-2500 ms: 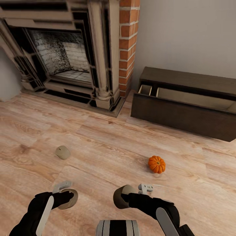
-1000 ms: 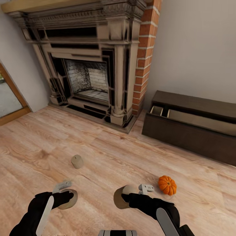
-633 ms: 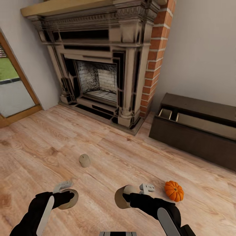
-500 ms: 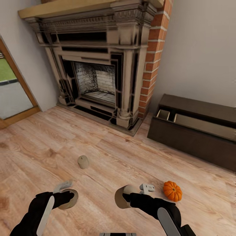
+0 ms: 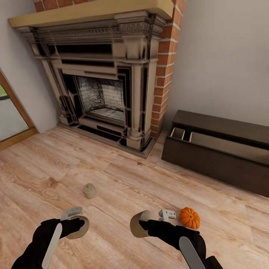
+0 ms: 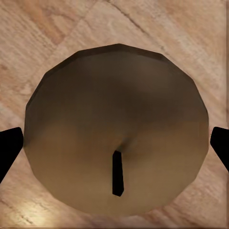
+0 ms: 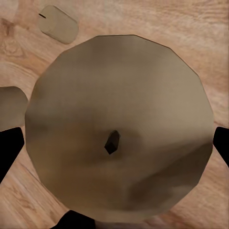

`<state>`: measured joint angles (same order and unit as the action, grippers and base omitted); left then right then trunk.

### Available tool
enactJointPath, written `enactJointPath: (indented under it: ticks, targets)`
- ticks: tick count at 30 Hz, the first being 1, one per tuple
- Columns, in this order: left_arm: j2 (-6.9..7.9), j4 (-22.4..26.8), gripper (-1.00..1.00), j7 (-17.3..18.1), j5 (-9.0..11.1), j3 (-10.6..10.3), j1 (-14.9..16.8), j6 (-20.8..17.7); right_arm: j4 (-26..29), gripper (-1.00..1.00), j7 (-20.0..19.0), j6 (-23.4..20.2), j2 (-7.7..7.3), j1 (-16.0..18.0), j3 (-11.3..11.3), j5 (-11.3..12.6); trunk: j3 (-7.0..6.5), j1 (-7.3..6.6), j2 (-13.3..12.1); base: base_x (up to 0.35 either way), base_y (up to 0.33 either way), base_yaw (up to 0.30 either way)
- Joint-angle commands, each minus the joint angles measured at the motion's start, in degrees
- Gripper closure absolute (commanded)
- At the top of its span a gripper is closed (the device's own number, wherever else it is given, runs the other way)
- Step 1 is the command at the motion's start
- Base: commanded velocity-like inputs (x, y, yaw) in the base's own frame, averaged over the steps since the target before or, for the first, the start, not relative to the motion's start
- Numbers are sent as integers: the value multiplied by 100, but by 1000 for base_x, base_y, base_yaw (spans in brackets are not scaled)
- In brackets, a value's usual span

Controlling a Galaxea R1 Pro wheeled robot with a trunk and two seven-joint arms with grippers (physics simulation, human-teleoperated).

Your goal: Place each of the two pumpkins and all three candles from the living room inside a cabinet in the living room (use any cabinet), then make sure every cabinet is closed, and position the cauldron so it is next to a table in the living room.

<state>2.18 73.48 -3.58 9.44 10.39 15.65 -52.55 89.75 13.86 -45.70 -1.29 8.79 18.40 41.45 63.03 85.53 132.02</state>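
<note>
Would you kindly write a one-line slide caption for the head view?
Both grippers carry candles, left and right, above a wooden floor; a third candle and pumpkin remain.

- My left claw (image 5: 74,223) holds one candle (image 5: 79,227) low at my left; my right claw (image 5: 144,224) holds another candle (image 5: 137,223) at my right.
- A third candle (image 5: 89,191) lies on the floor (image 5: 123,179) ahead of my left claw.
- A pumpkin (image 5: 189,218) sits on the floor just right of my right claw.
- The cabinet (image 5: 218,151) stands against the wall far right, drawer open, beside the fireplace (image 5: 101,78).
</note>
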Motion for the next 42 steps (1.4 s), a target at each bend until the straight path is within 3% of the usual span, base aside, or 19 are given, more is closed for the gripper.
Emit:
enactJointPath:
  ticks: [1,18,26,42]
  targets:
    - [-2,0,100,-1,-5,0,0,-9,-1,100,2,-1,5,0,2,-5,-19,-22,-42,0,0,-21]
    - [-9,9,100,-2,-4,-7,0,-12,-1,100,2,-9,5,0,-4,-5,-325,-396,-723,-53,-1,-249]
    - [-15,9,100,-9,-4,-26,0,-18,-1,100,2,-9,-2,0,-4,4,-468,-572,-1044,-163,-163,-279]
    - [13,51,100,-10,-4,-26,0,69,-1,100,1,13,-2,0,31,-7,-468,-572,-1044,-91,-189,-213]
